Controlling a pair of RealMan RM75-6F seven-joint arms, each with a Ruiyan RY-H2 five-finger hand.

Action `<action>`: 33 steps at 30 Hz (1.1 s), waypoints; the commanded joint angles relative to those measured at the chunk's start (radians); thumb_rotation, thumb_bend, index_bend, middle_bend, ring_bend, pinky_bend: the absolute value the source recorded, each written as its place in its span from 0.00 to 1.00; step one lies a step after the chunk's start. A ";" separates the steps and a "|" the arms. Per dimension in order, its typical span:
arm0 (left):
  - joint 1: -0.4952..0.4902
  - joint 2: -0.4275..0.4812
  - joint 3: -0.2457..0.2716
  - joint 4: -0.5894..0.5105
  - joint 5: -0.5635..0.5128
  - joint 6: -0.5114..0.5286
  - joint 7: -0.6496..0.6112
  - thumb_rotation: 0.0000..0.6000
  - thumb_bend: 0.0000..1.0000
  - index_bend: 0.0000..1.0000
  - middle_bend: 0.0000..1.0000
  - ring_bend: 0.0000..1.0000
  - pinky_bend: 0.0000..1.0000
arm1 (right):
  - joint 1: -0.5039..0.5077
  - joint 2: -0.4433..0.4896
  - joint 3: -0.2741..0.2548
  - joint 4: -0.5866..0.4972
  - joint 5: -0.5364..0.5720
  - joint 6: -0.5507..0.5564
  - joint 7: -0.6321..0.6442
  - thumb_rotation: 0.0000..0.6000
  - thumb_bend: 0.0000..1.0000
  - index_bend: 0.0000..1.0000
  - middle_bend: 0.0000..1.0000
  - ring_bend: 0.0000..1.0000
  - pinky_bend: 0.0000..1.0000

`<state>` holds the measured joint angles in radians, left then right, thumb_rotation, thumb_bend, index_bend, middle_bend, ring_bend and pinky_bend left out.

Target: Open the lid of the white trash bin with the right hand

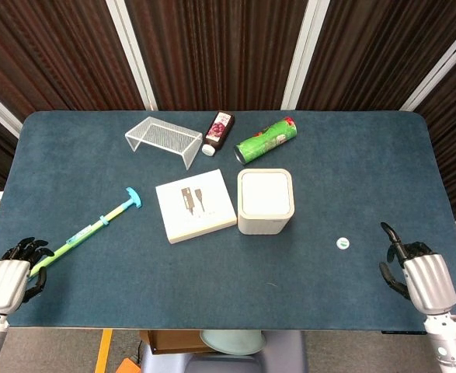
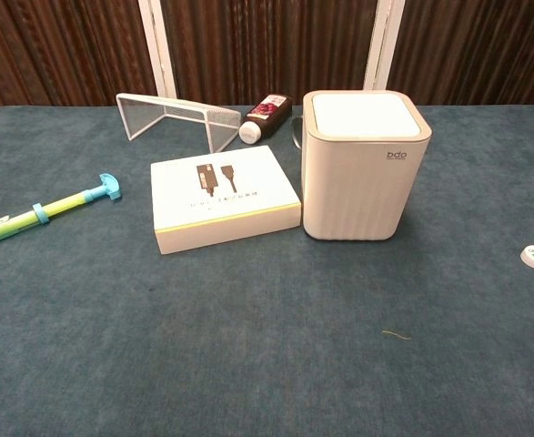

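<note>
Centre: trash bin (image 1: 265,201) on the tabletop (image 1: 352,163), flat box (image 1: 196,205) just to its left.
Behind: can (image 1: 266,140), bottle (image 1: 218,132), wire rack (image 1: 164,140) further left.
Left: long-handled tool (image 1: 84,234).
Right: small cap (image 1: 342,243), well apart from the bin.

Neither hand is showing in the chest view; the green-and-blue stick (image 2: 39,212) is running off that picture's left edge, and the white trash bin (image 2: 362,168) is hiding all but a sliver of the green can (image 1: 266,141) behind it; in the head view the right hand (image 1: 414,268) is curling its dark fingers (image 1: 389,241) inward, their contact with the table being unclear; the print on the small white disc (image 1: 342,243) is reading too small.
</note>
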<state>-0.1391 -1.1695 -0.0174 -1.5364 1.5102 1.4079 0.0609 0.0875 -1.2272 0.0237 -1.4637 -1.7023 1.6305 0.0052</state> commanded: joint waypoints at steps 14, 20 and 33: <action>-0.011 -0.011 -0.004 0.048 0.010 0.005 -0.061 1.00 0.61 0.39 0.25 0.15 0.32 | 0.177 0.231 0.066 -0.516 0.142 -0.339 -0.285 1.00 0.68 0.31 0.84 0.83 0.71; -0.010 -0.010 -0.004 0.051 0.003 0.004 -0.057 1.00 0.61 0.40 0.26 0.15 0.32 | 0.257 0.237 0.124 -0.602 0.296 -0.444 -0.400 1.00 0.68 0.34 0.87 0.85 0.74; -0.003 -0.007 -0.008 0.047 0.001 0.026 -0.031 1.00 0.61 0.41 0.26 0.15 0.32 | 0.461 0.174 0.219 -0.687 0.698 -0.506 -0.673 1.00 0.68 0.36 0.89 0.87 0.76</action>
<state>-0.1420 -1.1761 -0.0254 -1.4902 1.5114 1.4331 0.0298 0.4988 -1.0136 0.2206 -2.1427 -1.0671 1.1117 -0.6005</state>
